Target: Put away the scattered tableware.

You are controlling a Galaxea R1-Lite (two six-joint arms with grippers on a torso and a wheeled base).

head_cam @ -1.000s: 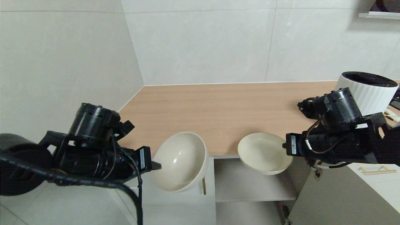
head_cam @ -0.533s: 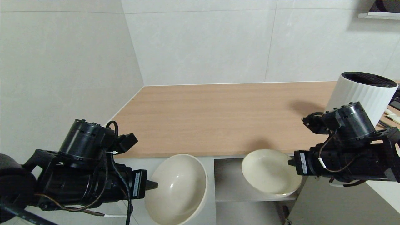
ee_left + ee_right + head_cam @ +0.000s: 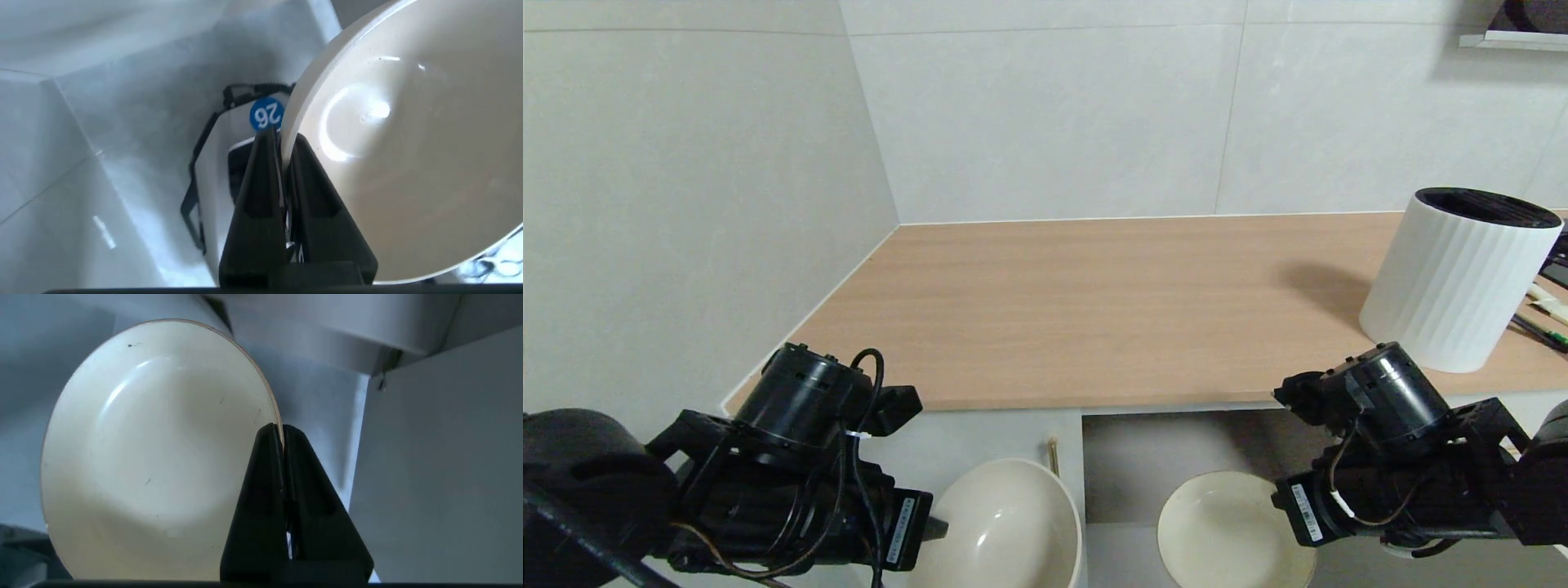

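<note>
Your left end effector (image 3: pixel 934 528) is clamped on the rim of the left bowl (image 3: pixel 1005 535) (one finger on each side of the rim, per the left wrist view). The bowl is tilted, below the tabletop (image 3: pixel 1094 310) edge, in front of the closed cabinet door (image 3: pixel 980 437). Your right end effector (image 3: pixel 1278 506) pinches the rim of the right bowl (image 3: pixel 1225 531), held before the open cabinet bay (image 3: pixel 1176 441). The bowls are side by side, not touching. A white ribbed canister (image 3: pixel 1454 282) stands on the tabletop, far right.
</note>
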